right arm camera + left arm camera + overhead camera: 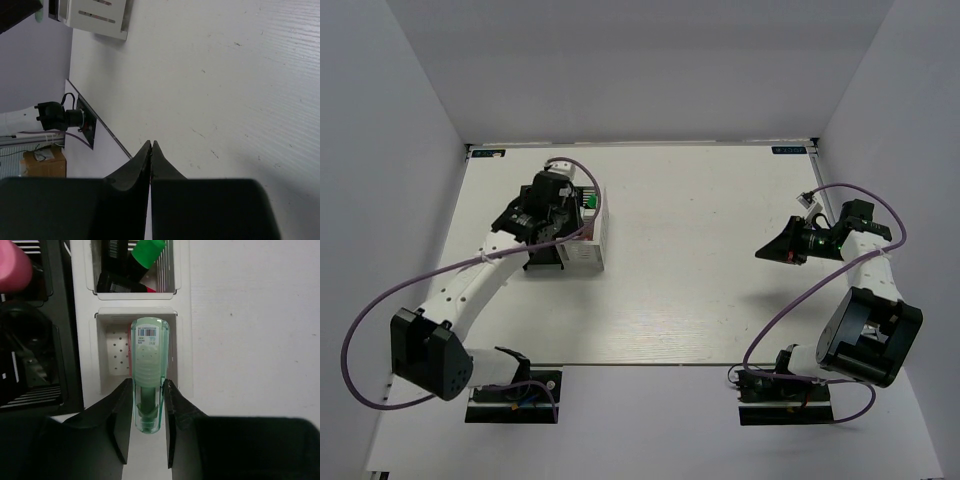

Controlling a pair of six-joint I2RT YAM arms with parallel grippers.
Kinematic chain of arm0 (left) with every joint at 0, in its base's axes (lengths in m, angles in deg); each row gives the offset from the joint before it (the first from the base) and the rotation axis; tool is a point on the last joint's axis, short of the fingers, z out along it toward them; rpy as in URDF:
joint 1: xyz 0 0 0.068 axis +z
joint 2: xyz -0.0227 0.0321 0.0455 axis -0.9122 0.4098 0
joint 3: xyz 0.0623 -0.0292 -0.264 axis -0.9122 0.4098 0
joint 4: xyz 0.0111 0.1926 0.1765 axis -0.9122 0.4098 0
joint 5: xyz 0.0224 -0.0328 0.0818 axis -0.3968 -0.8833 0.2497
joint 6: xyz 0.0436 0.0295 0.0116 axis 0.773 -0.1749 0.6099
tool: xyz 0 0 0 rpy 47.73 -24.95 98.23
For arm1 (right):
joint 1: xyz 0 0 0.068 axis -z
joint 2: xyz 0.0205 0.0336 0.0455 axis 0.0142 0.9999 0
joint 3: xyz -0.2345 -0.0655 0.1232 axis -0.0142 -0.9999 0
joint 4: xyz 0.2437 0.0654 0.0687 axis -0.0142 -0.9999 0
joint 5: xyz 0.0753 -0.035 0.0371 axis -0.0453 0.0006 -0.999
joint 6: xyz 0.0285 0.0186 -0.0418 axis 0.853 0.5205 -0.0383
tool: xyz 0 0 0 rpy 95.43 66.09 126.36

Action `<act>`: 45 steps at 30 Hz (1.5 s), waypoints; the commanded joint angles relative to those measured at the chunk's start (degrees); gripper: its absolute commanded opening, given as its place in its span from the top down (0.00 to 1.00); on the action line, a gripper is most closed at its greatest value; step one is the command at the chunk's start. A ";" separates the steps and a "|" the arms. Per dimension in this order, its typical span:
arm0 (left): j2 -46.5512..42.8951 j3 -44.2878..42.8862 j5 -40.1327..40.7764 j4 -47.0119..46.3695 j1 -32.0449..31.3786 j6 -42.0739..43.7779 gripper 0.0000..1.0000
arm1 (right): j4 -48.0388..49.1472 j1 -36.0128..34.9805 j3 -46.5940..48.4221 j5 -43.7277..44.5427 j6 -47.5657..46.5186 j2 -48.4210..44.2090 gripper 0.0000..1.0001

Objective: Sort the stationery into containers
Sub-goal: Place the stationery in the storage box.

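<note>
Clamping a green pen-like piece (149, 355) by its near end in the left pincer (148, 386), with one black finger (122, 405) pressed to each side of the translucent body. Aimed lengthwise at the near compartment of the white container (185, 340), barcoded far end at the mouth, over a perforated floor; how deep it reaches, hard to tell. Standing in the next compartment beyond, a green-ended highlighter (147, 252) among black-bodied ones. Joined on the left, the black container (50, 365), with a blurred pink round item (12, 265) at the upper left edge of the wrist view.

Seen from above, the left arm folded out from its base at the near edge to an elbow (425, 350) on the left, then reaching forward and to the right, wrist bent down over the joined containers at the far left of the desk (700, 250).

Pressed fully together and holding nothing, the fingers of the right pincer (151, 145), pointing left over the right side of the desk, well apart from the containers. Behind it, the right arm doubled back, elbow (870, 335) out to the right above its base.
</note>
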 commanded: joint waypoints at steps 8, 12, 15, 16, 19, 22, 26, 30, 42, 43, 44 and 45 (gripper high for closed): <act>4.90 -8.14 -26.04 3.70 11.37 12.94 0.88 | -1.06 0.29 1.67 -2.44 -2.34 -0.39 0.97; 6.75 -10.78 -27.09 6.43 11.54 16.46 0.81 | -1.24 0.38 1.84 -2.52 -2.69 0.22 0.97; 8.60 -12.54 -28.58 8.37 11.46 17.08 0.81 | -1.41 0.29 1.84 -2.70 -3.04 0.31 0.95; 9.03 -12.55 -28.50 8.72 11.37 17.17 0.81 | -1.59 0.47 2.10 -2.52 -3.04 0.40 0.95; 9.48 -12.02 -27.89 9.25 11.02 17.78 0.80 | -1.77 0.56 2.02 -2.61 -3.30 0.31 0.95; 10.00 -11.58 -27.18 9.78 11.10 17.87 0.80 | -1.94 0.73 2.20 -2.87 -3.21 0.58 0.95; 10.80 -11.14 -26.56 10.13 10.58 18.14 0.78 | -2.29 0.82 2.28 -2.96 -3.39 0.67 0.94; 12.29 -11.49 -25.07 10.48 9.96 18.14 0.74 | -2.38 0.82 2.28 -2.88 -3.48 0.49 0.92; 15.98 -14.13 -19.63 10.83 9.08 17.08 0.57 | -2.99 1.61 2.28 -3.67 -3.92 1.01 0.91; 15.72 -14.48 -19.01 10.83 9.08 16.91 0.48 | -3.00 1.61 2.28 -3.75 -4.00 0.58 0.91; 15.89 -14.74 -18.48 10.75 9.00 16.82 0.45 | -3.00 1.70 2.37 -3.84 -4.18 0.58 0.90; 15.63 -14.92 -17.96 10.83 9.00 16.56 0.43 | -3.08 1.70 2.28 -3.93 -4.27 0.49 0.88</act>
